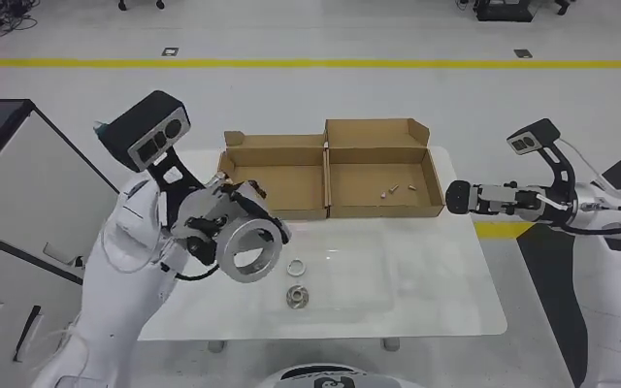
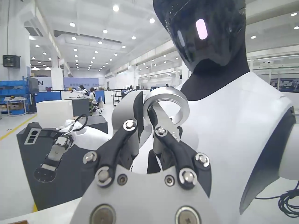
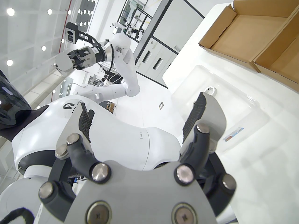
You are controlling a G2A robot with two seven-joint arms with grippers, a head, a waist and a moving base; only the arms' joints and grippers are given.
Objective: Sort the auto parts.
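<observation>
Left pincer (image 2: pixel 149 117) clamped on wall of large metal ring (image 2: pixel 167 104), held raised above surface (image 1: pixel 437 281). Transfer step judged in hand. Next: ring to be carried over left cardboard box (image 1: pixel 291 184), then released. Right pincer (image 3: pixel 142 110) spread apart, empty.

Rows of round ceiling lamps (image 2: pixel 115 8) give bright, even light. The white table (image 1: pixel 437 281) glares, and shadows on it look faint, as far as I can tell. The metal ring (image 2: pixel 168 93) gleams. Both wrist views bow straight lines near their edges.

Table (image 1: pixel 466 291) with cardboard boxes (image 1: pixel 291 189), clear tray (image 1: pixel 359 281)
</observation>
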